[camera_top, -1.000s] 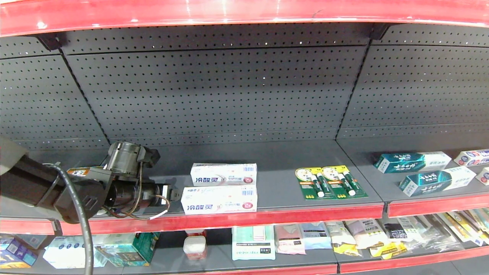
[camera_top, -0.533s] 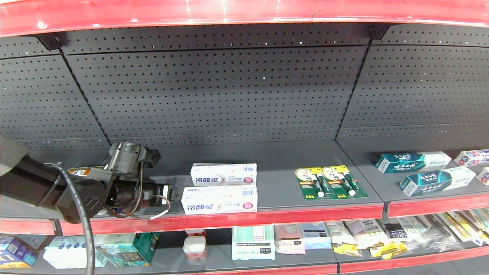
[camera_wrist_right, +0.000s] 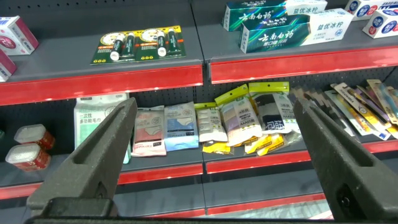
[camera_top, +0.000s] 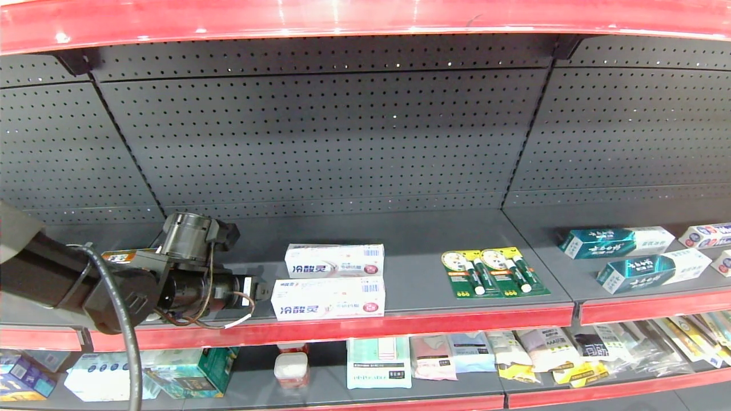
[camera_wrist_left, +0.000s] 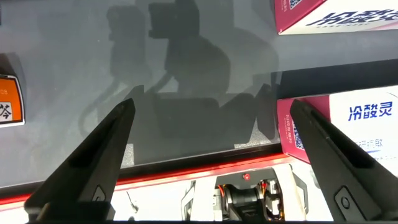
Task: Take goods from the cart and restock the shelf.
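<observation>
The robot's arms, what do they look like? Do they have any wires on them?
Yes, they do. The left arm is chunky and black, with a silver-grey round motor on top. A thick black cable loops down from it, and thin wires curl near the wrist. Each end effector, left and right, has two long dark grey fingers shaped like wedges.

Bright overhead light falls evenly. White glare spots dot the glossy red fascia (camera_top: pixel 285 17) above; the pegboard back (camera_top: pixel 320 137) beneath it sits darker. In the head view, shelf edges (camera_top: pixel 342 328) bow toward the borders.
</observation>
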